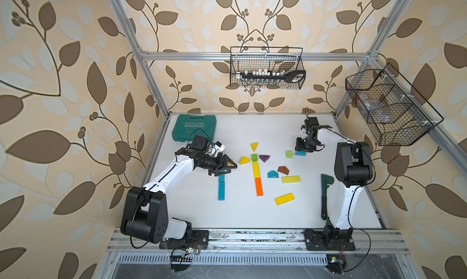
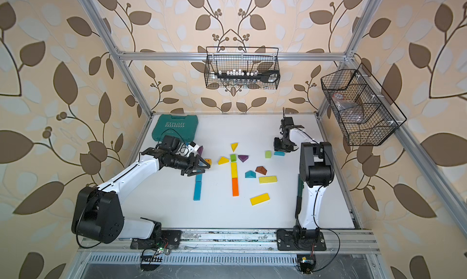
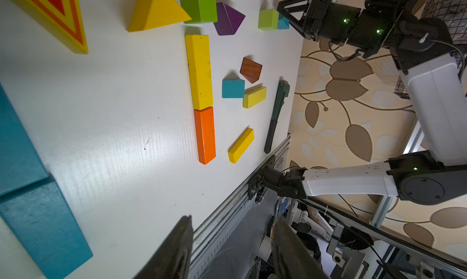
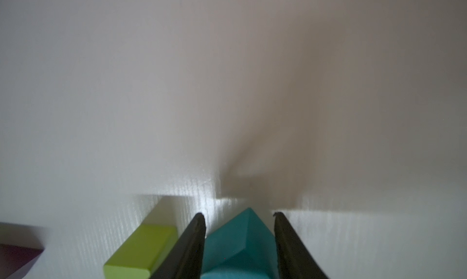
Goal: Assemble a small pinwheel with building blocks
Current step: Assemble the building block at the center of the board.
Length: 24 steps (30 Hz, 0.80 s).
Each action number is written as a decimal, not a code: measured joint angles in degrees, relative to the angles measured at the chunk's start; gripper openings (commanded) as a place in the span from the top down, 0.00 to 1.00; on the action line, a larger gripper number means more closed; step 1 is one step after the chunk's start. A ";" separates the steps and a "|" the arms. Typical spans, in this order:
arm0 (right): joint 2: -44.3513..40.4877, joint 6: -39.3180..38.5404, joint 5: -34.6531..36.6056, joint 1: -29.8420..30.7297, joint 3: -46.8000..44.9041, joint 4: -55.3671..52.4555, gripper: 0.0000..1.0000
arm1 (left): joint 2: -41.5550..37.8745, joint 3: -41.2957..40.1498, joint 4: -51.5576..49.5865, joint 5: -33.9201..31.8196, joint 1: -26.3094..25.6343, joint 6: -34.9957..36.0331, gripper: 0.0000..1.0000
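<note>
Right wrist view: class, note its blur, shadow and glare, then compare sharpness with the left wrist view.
Right wrist view: the teal wedge and lime block close to the lens are soft; a broad shadow darkens the table beyond them, with streaky glare nearer. Left wrist view: the orange bar is crisp, while the left gripper at the frame edge is blurred.

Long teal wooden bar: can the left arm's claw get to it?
Probably yes. The left claw is open and empty, hanging close to the long teal wooden bar, and nothing lies on it.

Left gripper (image 3: 232, 218) agape — right gripper (image 4: 238, 214) part open
</note>
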 measured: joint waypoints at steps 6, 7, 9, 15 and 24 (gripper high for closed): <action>-0.02 1.55 -1.81 0.00 -0.52 0.50 0.54 | 0.00 -0.07 0.20 0.02 0.00 0.00 0.48; -0.02 1.81 -2.10 0.00 -0.59 0.66 0.54 | 0.00 -0.11 0.22 0.02 0.00 0.00 0.48; -0.02 2.21 -2.73 0.00 -0.76 1.05 0.54 | 0.00 -0.11 0.20 0.02 0.00 0.00 0.48; -0.04 2.58 -4.00 0.00 -0.83 1.70 0.54 | 0.00 -0.11 0.22 0.02 0.00 0.00 0.48; -0.07 2.71 -7.63 0.00 -0.83 2.69 0.53 | 0.00 -0.52 0.22 0.09 0.00 0.00 0.48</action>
